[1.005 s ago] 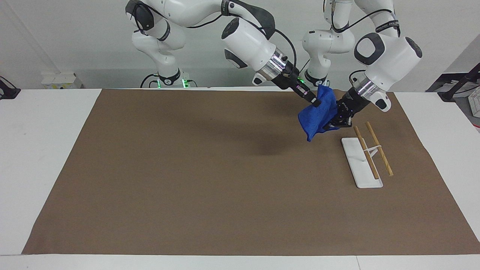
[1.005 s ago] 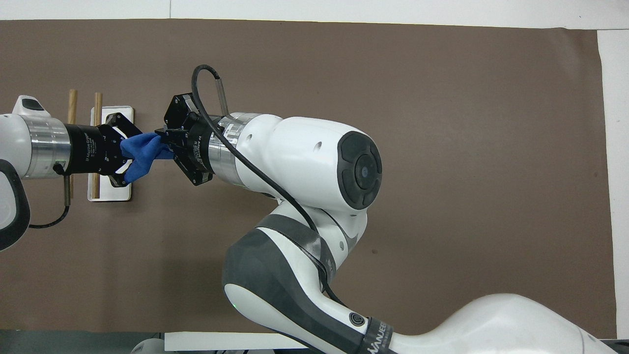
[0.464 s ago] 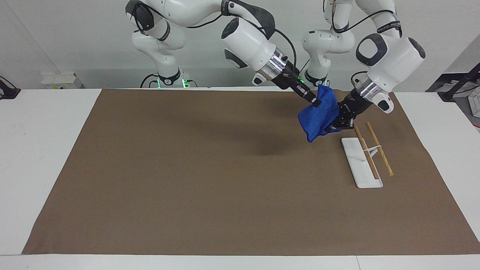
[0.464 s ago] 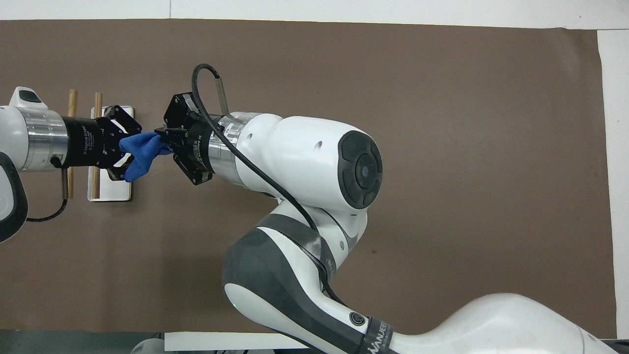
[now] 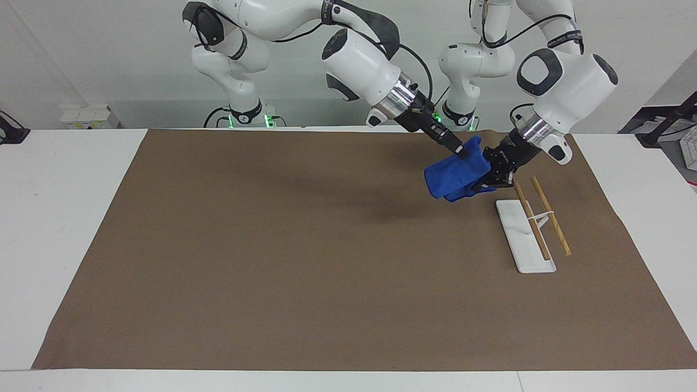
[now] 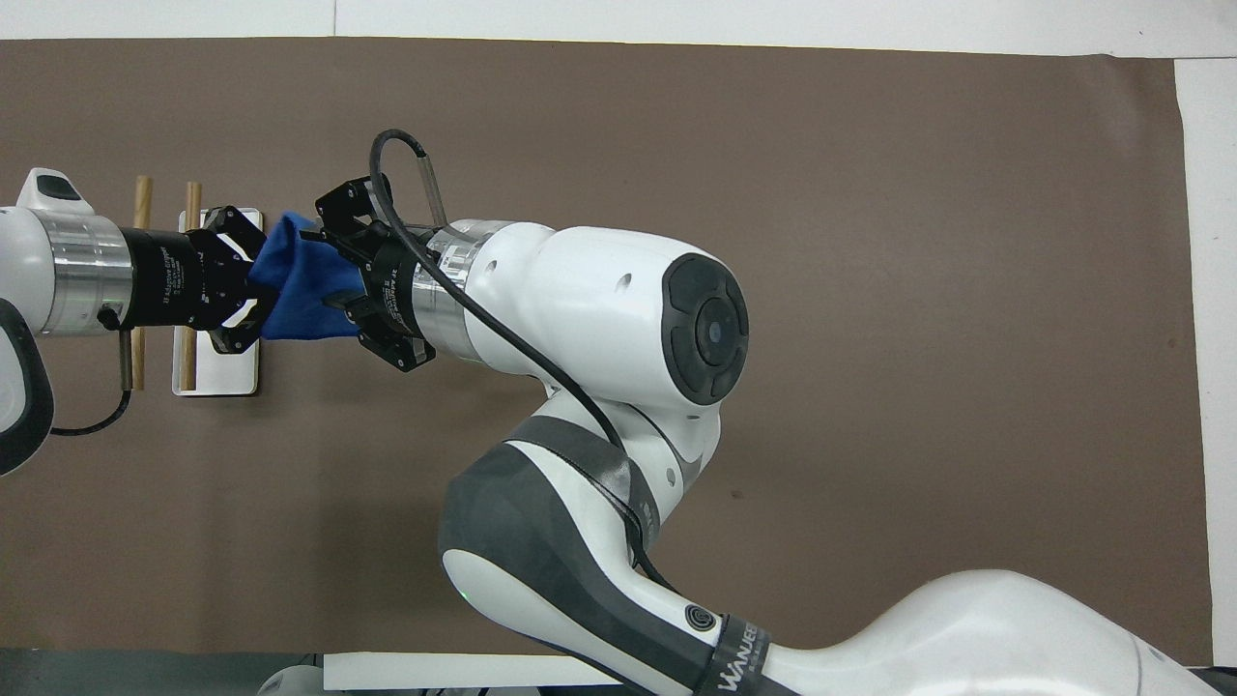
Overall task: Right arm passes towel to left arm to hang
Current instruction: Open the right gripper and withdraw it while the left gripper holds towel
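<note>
Towel slumped lower, left fingers pinching it

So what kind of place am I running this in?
Most likely a robotics lab bench. Two white arms are mounted at a white table covered by a brown mat, against a bare white wall, with only a blue towel and a small wooden-rod rack as props.

text: "WANJEE" | on: black band round right arm
</note>
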Tool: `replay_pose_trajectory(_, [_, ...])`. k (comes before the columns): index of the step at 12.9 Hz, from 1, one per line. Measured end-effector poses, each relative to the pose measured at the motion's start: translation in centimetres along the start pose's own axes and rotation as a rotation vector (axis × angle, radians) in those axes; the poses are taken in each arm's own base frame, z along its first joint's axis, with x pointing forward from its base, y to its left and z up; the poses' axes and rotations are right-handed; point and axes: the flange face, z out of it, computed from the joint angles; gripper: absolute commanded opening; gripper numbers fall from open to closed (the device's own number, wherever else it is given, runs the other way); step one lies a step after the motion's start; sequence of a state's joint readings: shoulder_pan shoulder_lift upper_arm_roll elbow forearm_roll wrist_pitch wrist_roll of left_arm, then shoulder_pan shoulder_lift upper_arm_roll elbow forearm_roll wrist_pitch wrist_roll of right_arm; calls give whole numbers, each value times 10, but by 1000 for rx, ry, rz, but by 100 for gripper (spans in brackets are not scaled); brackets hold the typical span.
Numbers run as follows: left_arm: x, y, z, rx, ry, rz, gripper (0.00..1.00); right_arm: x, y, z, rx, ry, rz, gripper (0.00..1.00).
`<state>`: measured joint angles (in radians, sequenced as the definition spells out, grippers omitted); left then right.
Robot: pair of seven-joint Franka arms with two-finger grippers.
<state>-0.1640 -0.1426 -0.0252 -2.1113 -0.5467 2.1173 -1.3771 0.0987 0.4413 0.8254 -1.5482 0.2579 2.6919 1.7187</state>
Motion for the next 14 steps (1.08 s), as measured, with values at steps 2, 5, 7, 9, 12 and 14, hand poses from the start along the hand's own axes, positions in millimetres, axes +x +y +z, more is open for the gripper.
replay_pose_trajectory(2, [-2, 11, -9, -25, -1, 41, 0, 4, 0, 0, -2, 7, -58, 100])
replay_pose_trajectory(5, [-1, 29, -20, -57, 5, 164, 0, 30, 1, 1, -58, 70, -266, 100])
replay_pose_trajectory(7, [1, 34, -20, -61, 20, 306, 0, 56, 0, -5, -138, 131, -451, 100])
replay_pose_trajectory(9, [5, 35, -21, -54, 44, 492, 0, 83, -4, -20, -239, 192, -605, 100])
replay_pose_trajectory(12, [9, 41, -35, -51, 109, 674, 0, 137, -6, -58, -476, 250, -799, 100])
replay_pose_trajectory(14, [13, 44, -38, -23, 175, 783, 0, 177, -11, -104, -609, 272, -871, 100])
